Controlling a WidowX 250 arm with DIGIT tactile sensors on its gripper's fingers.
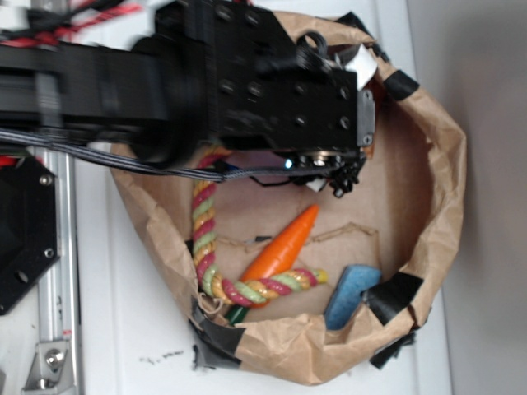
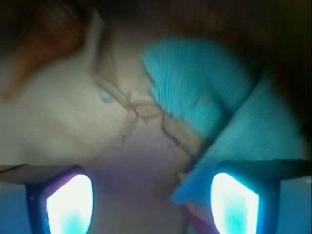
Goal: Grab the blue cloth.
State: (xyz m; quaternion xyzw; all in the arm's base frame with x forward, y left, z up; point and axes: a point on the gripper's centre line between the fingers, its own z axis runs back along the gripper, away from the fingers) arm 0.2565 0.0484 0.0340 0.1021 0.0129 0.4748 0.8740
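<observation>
Inside a crumpled brown paper bag (image 1: 445, 206) lying on the white table (image 1: 123, 329): the blue cloth (image 1: 350, 294), at the upper left of the bag in the exterior view, hidden under the arm. Below it, an orange carrot toy (image 1: 284, 245) and a braided rope (image 1: 206, 239) in pink, green and yellow, the rope running up the left side of the bag.

In the wrist view, blurred: blue cloth (image 2: 204, 92) filling the upper right and spilling down toward the lower right, ribbed knit visible, one fold nearly reaching the right fingertip (image 2: 234, 202). Hand (image 2: 152, 204) spread apart, nothing held between the fingertips, bare cardboard floor and an edge of the cloth in the gap. In the exterior view, hand (image 1: 338, 177) poised in the upper centre, close to the cloth, jaw state not readable there.

Likely handling: soft, light, limp, no risk of breakage; prone to draping and slipping if pinched at a thin edge. Best taken at a raised fold in the bunched middle, clear of the bag wall, so as to avoid catching paper along with fabric.
</observation>
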